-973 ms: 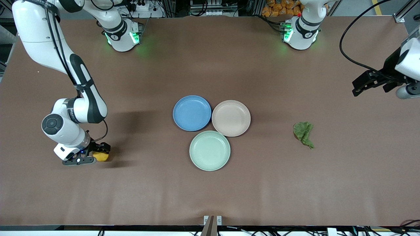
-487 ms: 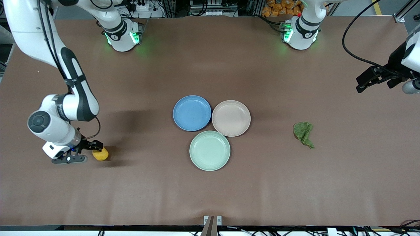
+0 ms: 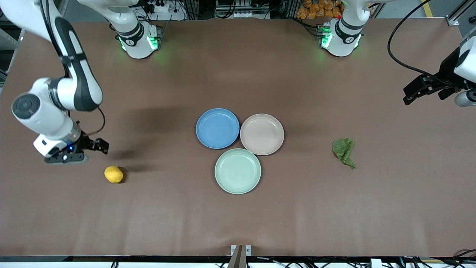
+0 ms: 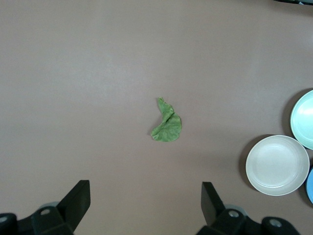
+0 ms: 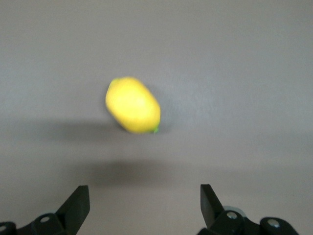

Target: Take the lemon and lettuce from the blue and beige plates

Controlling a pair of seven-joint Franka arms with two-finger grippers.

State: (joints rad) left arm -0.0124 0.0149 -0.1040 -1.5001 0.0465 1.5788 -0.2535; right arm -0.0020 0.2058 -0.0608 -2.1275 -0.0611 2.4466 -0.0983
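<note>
A yellow lemon (image 3: 113,174) lies on the bare table toward the right arm's end; it also shows in the right wrist view (image 5: 132,105). My right gripper (image 3: 97,146) is open and empty, raised above the table beside the lemon. A green lettuce leaf (image 3: 344,152) lies on the bare table toward the left arm's end; it also shows in the left wrist view (image 4: 167,123). My left gripper (image 3: 414,92) is open and empty, high over the table's edge at its end. The blue plate (image 3: 217,128) and the beige plate (image 3: 261,134) are both empty.
An empty pale green plate (image 3: 237,171) touches the blue and beige plates, nearer to the front camera. The beige plate (image 4: 277,165) and the green plate (image 4: 304,119) show in the left wrist view. The arms' bases stand along the table's back edge.
My right gripper rose away from the lemon on the table, toward the right arm's end. My left arm drew back slightly.
</note>
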